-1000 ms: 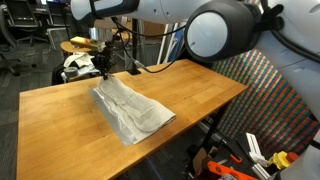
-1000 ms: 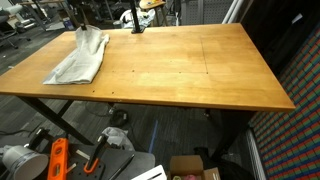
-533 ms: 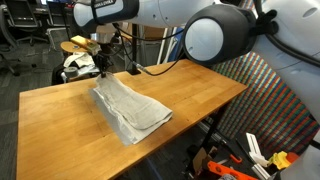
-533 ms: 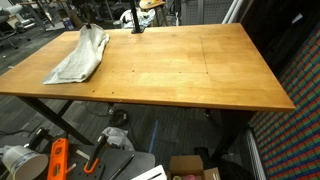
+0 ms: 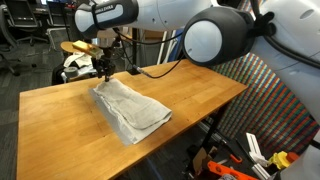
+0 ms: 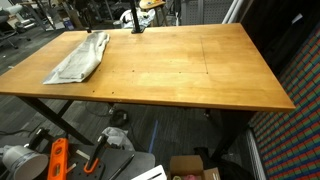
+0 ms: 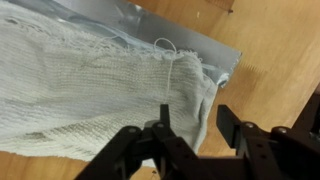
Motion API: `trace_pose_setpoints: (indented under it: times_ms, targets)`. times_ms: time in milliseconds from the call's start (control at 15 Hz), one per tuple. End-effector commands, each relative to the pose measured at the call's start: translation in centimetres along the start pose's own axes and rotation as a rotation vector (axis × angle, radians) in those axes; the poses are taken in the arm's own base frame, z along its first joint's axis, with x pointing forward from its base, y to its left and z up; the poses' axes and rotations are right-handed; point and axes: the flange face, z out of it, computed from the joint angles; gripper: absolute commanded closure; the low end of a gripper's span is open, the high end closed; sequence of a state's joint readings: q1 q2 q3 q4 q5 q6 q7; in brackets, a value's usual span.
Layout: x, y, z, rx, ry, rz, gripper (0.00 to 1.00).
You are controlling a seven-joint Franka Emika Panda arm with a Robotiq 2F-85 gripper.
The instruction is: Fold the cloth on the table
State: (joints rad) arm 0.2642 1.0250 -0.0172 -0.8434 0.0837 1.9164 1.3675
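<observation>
A robotics lab, folks, no doubt about it: a big white robot arm (image 5: 215, 35) looms over a plain wood-topped counter (image 5: 200, 95) on dark legs. Down below, in an exterior view, orange hand tools (image 6: 57, 160) lie scattered on a dark grey side table, with a cardboard box (image 6: 190, 168) next to it. Look past the counter and there are office chairs (image 5: 20, 35) in the background and a yellow-topped round stool (image 5: 80, 46). A multicoloured woven panel (image 5: 270, 90) stands right alongside. Working clutter everywhere, nothing homely.
</observation>
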Motion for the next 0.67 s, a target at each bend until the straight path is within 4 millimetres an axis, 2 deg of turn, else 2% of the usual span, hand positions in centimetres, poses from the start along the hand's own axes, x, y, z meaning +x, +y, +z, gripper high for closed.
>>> trace_pose_setpoints:
  times_ms: [0, 133, 333, 600]
  targets:
    - [-0.2, 1.1, -3.4, 0.005, -0.056, -0.194, 0.14]
    - [0.3, 1.1, -3.7, -0.003, -0.012, -0.250, 0.01]
    - [1.4, 0.9, -2.5, -0.032, 0.097, -0.253, 0.00]
    - [1.3, 0.8, 0.1, -0.122, 0.199, -0.233, 0.00]
